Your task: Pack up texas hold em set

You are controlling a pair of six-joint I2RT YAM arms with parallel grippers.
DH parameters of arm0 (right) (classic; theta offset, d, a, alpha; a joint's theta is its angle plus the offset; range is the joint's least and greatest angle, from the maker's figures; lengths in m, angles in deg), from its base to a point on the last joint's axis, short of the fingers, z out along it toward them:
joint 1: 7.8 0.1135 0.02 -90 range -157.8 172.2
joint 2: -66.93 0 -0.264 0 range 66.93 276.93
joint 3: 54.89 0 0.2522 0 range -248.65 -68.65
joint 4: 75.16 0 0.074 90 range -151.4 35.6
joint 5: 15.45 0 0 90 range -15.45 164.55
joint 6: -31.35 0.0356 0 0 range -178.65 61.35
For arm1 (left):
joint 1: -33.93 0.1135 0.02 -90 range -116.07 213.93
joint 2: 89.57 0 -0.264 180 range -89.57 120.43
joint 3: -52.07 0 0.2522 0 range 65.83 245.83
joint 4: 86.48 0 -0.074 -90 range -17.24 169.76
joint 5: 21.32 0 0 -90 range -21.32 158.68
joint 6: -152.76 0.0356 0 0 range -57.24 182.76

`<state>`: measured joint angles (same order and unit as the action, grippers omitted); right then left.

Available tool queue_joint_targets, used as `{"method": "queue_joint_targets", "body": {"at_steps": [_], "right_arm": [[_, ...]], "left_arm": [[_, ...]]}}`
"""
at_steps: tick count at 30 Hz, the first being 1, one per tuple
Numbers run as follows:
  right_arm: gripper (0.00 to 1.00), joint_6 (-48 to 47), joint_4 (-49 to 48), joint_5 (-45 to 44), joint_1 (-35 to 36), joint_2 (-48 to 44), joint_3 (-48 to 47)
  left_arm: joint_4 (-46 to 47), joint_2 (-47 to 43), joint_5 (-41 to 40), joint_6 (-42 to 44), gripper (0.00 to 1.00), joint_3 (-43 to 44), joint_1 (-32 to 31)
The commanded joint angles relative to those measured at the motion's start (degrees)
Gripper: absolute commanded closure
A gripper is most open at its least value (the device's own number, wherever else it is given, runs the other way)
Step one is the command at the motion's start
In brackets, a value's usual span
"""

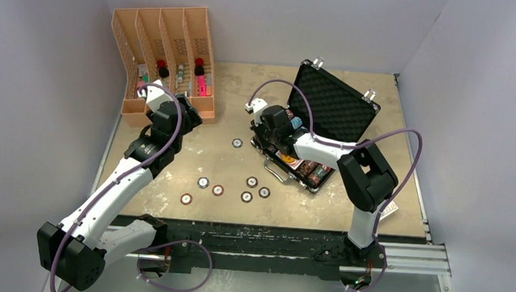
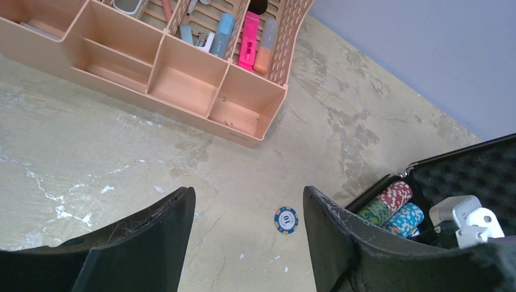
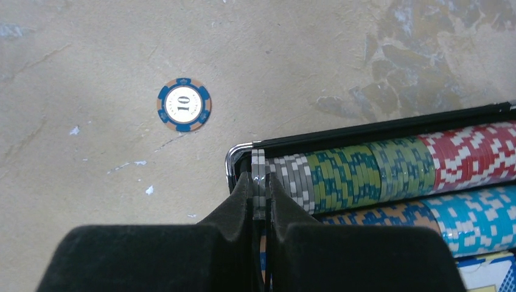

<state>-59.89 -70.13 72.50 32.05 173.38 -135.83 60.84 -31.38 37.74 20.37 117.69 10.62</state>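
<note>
The black case (image 1: 338,110) lies open at right centre, lid up, with rows of chips (image 3: 359,173) in its base. My right gripper (image 3: 260,176) is shut on a thin pair of grey chips (image 3: 260,159), held on edge at the left end of the top row, just inside the case's corner (image 3: 234,159). A blue "10" chip (image 3: 184,105) lies on the table left of that corner. My left gripper (image 2: 248,191) hangs open and empty above the table, the same blue chip (image 2: 286,219) showing between its fingers. Several loose chips (image 1: 217,190) lie near the front.
The orange four-slot rack (image 1: 129,50) with bottles and markers stands at the back left, close behind my left gripper (image 1: 188,114). A small white card (image 1: 389,208) lies by the right arm's base. Grey walls close in the table's back and sides.
</note>
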Motion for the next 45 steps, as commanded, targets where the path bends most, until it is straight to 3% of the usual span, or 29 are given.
{"method": "queue_joint_targets", "body": {"at_steps": [1,8,18,22,26,33,39,45], "right_arm": [[0.94,-7.78,2.95,-3.48,-0.65,0.63,-1.18],[0.71,-7.11,3.15,-2.47,-0.66,-2.12,-0.66],[0.58,-2.77,3.9,2.24,-0.74,-6.9,-1.34],[0.62,-1.49,3.96,3.0,-0.72,-6.01,-2.17],[0.81,-1.13,4.97,3.69,-0.67,-4.05,-3.93],[0.82,3.92,3.76,2.5,-0.61,-2.04,-5.9],[0.62,7.61,6.93,1.37,2.46,2.99,-13.31],[0.45,8.09,17.13,-1.86,5.76,10.95,-25.07]], "left_arm": [[1.83,-0.03,-1.42,0.31,0.36,0.11,0.08],[1.77,0.73,-0.92,0.03,0.36,0.33,0.1],[1.56,0.91,-1.0,-0.05,0.36,0.51,0.11],[1.34,0.79,-1.04,-0.29,0.36,0.43,0.09],[1.25,0.55,-1.05,-0.62,0.36,0.06,0.11],[0.3,0.59,-0.19,-2.21,0.36,-1.02,0.09],[-2.04,-0.9,-3.12,-3.87,0.36,-0.72,0.11],[-1.5,-6.18,-5.27,-2.1,0.36,0.02,0.06]]}}
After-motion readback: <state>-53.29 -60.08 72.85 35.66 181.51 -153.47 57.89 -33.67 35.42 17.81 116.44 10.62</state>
